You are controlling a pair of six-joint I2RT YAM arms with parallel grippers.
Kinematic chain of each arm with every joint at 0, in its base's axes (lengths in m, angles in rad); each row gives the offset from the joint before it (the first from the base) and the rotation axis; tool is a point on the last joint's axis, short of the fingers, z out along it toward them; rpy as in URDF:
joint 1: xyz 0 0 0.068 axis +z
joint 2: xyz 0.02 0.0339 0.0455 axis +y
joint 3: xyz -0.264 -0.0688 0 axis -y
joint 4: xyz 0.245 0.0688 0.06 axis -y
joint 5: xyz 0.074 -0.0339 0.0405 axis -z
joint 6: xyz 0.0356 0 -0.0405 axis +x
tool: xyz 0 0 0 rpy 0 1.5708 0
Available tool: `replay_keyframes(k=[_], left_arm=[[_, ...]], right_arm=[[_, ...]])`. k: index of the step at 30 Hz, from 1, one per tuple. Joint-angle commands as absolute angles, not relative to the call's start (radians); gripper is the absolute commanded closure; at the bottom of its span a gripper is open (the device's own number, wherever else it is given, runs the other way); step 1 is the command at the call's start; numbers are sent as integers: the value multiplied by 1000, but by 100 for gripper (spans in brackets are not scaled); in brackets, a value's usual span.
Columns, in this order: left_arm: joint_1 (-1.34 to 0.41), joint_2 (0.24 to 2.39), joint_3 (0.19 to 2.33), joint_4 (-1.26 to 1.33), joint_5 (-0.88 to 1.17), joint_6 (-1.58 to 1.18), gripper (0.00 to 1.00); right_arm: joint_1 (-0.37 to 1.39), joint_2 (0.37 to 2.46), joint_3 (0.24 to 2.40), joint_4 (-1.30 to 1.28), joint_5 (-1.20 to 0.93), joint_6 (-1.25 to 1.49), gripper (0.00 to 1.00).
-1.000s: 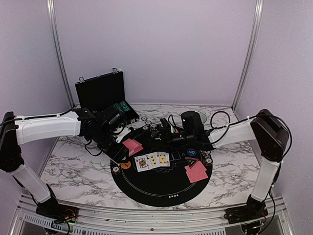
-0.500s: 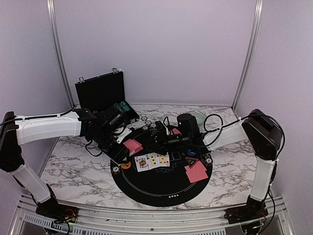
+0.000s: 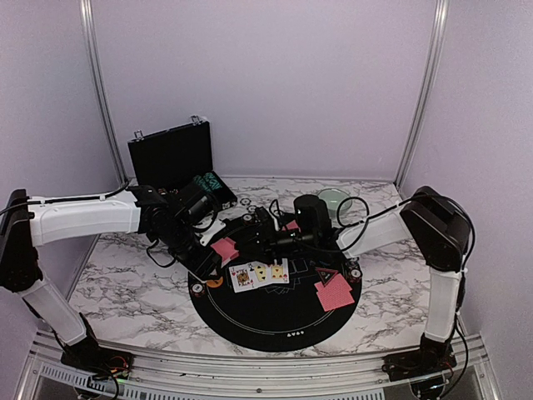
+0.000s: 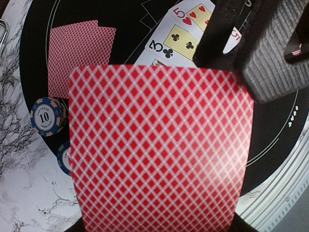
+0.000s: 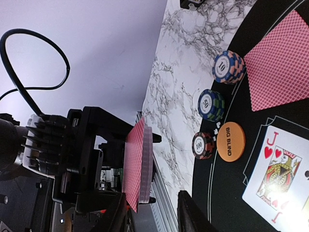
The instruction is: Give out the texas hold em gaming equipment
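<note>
"Marble-patterned surface (image 3: 125, 287) carries it all, with the black hard case (image 3: 171, 154) standing lid-up at the back, beyond the left hand (image 3: 221, 250)?" asks the first.

"Yes. Under both hands lies the round black mat (image 3: 275, 321), and the pale green bowl (image 3: 333, 198) sits behind the right hand (image 5: 152, 200), past its wrist."

"What is the left hand doing?"

"It is clamped on the deck of red-backed cards (image 4: 159, 150), held up off the mat with the backs toward its own camera. The right hand is just beside that deck, at one corner. Its fingers stand apart, and I see nothing pinched between them."

"And the dealt cards?"

"Three face-up cards (image 3: 258, 273) lie in a row on the mat, below the two hands and a little nearer the arm bases: a jack of hearts, a three of clubs, a five of hearts. A face-down pair (image 3: 335, 293) lies to the right of the right hand, close to the mat's rim."

"The small things?"

"An orange BIG BLIND disc (image 5: 231, 141) lies on the mat just below the left hand, beside the jack. Three chip stacks (image 5: 211, 105), marked 10, 50 and 100, line the mat's edge next to that disc."
</note>
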State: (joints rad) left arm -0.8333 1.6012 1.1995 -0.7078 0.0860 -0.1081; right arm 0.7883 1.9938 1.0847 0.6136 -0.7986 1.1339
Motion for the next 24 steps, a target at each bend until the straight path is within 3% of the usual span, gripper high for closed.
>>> replay_keyframes(k=[1,17,24], left_arm=[[-837,1612,1233,-716,91,-107,50],[-837,1603,1223,-716,83,-107,50],[-838,1597,1212,-715,83,-106,50]], right_arm=[[810,2018,1132,667,-819,1160,68],[814,2030,1132,708,-834,1199,99],[806,2024,1123,722,-839,1211,100]])
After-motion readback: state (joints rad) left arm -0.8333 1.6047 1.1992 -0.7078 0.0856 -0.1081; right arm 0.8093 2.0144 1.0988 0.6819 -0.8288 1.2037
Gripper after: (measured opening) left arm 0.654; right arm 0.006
